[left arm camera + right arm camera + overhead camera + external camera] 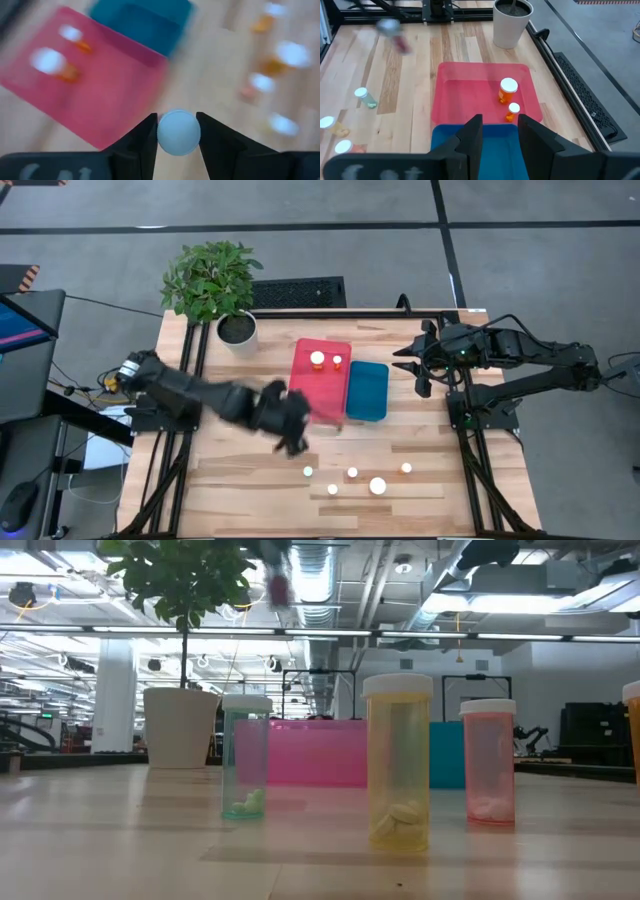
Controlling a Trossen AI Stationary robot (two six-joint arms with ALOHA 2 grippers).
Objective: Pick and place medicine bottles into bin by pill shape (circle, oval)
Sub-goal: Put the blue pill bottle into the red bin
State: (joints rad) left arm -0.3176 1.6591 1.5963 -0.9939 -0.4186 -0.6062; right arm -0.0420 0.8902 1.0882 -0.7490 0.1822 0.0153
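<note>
Clenched jaws are noted on the left gripper (177, 134), which grasps a white-capped medicine bottle (178, 132) above the table beside the red bin's (318, 395) near corner. A carry step is judged to be in hand; a correct bin must next be reached before release. Two amber bottles (508, 91) already stand in the red bin; the blue bin (367, 391) appears empty. Five round, clear-walled bottles (377, 486) remain on the wooden table (240, 490). The right gripper (500, 131) is held released above the table to the right of the blue bin.
</note>
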